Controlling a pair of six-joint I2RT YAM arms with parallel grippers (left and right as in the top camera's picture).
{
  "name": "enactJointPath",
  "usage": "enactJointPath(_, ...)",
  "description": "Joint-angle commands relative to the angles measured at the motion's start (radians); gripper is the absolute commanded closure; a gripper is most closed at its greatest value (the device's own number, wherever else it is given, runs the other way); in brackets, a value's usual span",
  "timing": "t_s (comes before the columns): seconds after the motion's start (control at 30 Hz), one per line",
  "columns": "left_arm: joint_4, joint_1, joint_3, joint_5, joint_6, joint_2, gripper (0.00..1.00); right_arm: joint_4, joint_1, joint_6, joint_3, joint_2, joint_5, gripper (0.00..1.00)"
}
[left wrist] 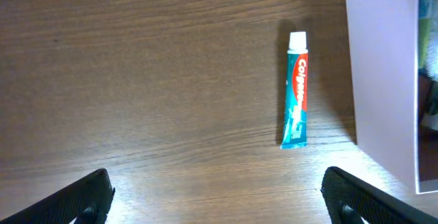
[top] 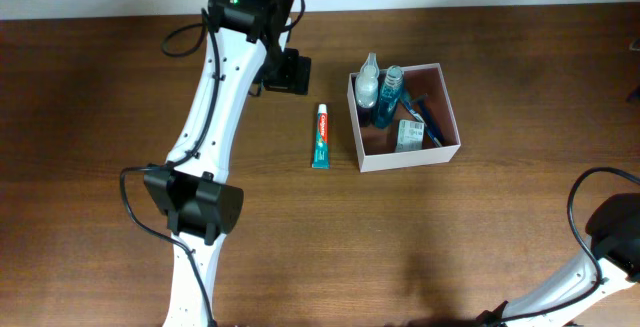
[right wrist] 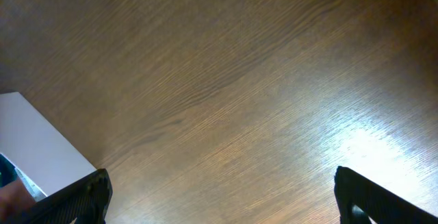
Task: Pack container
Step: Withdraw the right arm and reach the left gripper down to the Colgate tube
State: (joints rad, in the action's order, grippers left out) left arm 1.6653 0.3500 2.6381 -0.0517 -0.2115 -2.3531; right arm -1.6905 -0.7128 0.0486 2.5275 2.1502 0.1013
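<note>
Container (top: 410, 157): square, open-top, thin white walls, reddish-brown inside, bottles (top: 380, 92) within; toothpaste tube (top: 321, 136) just beside it; left gripper (left wrist: 215, 191) and right gripper (right wrist: 219, 191) jaws apart.

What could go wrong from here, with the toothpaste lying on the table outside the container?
1. The toothpaste lies flat on the wood, close to the thin left wall of the container. If the open left gripper descends on it, it might scrape the table or bump the box and shift it.
2. Two bottles sit just inside that same wall. A tube lowered over it could knock them over.
</note>
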Motion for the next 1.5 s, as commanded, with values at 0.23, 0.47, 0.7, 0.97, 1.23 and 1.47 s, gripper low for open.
enactJointPath(0.23,0.015,-0.010,-0.015,0.031,-0.049,-0.004,0.01,0.072,-0.037,0.013,-0.005,0.005,-0.204,0.01)
enactJointPath(0.47,-0.045,-0.010,-0.174,0.039,-0.049,-0.005,0.01,0.072,-0.047,0.014,-0.005,0.005,-0.184,0.01)
enactJointPath(0.7,-0.140,0.021,-0.290,0.082,-0.049,-0.005,0.01,0.072,-0.047,0.013,-0.005,0.005,-0.184,0.01)
enactJointPath(0.97,-0.238,0.087,-0.367,0.039,-0.144,-0.005,0.01,0.072,-0.047,0.013,-0.005,0.005,-0.184,0.01)
enactJointPath(1.23,-0.317,0.108,-0.496,0.041,-0.169,-0.005,0.01,0.072,-0.047,0.013,-0.005,0.005,-0.184,0.01)
enactJointPath(1.47,-0.430,0.108,-0.536,0.090,-0.170,-0.006,0.01,0.072,-0.047,0.014,-0.005,0.005,-0.184,0.01)
